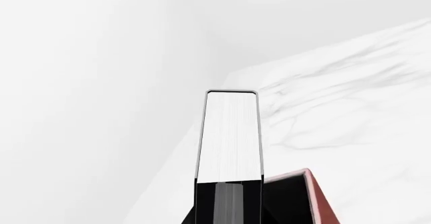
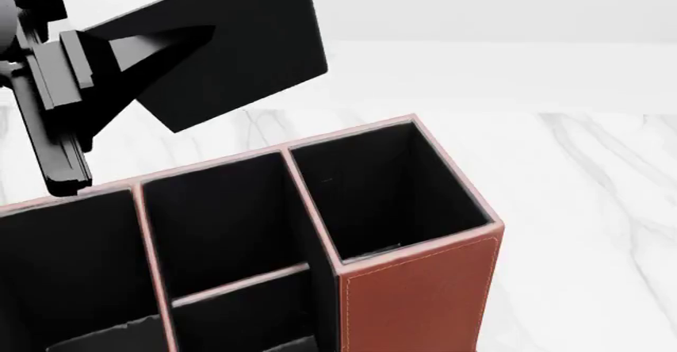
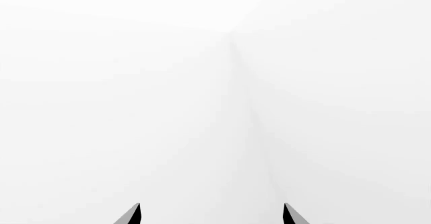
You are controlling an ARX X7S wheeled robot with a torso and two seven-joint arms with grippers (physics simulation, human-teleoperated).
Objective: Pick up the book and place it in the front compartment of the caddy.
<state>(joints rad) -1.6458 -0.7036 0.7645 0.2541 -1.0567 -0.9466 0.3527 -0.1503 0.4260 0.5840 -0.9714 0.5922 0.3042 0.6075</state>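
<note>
My left gripper (image 2: 158, 59) is shut on the thin black book (image 2: 233, 43) and holds it tilted in the air, above and just behind the far wall of the reddish-brown caddy (image 2: 423, 296). In the left wrist view the book's white page edge (image 1: 229, 133) faces the camera, with a caddy corner (image 1: 316, 193) beside it. The caddy's middle column is split by a low cross divider (image 2: 243, 282). Its far half (image 2: 222, 225) has a tall outer wall; the near half is cut off by the frame. My right gripper (image 3: 211, 215) is open and empty, facing blank white.
The caddy stands on a white marble table (image 2: 592, 177) whose edge shows in the left wrist view (image 1: 350, 108). Large black-lined end cells lie to the right (image 2: 392, 193) and left (image 2: 63, 273) of the middle column. A white wall rises behind.
</note>
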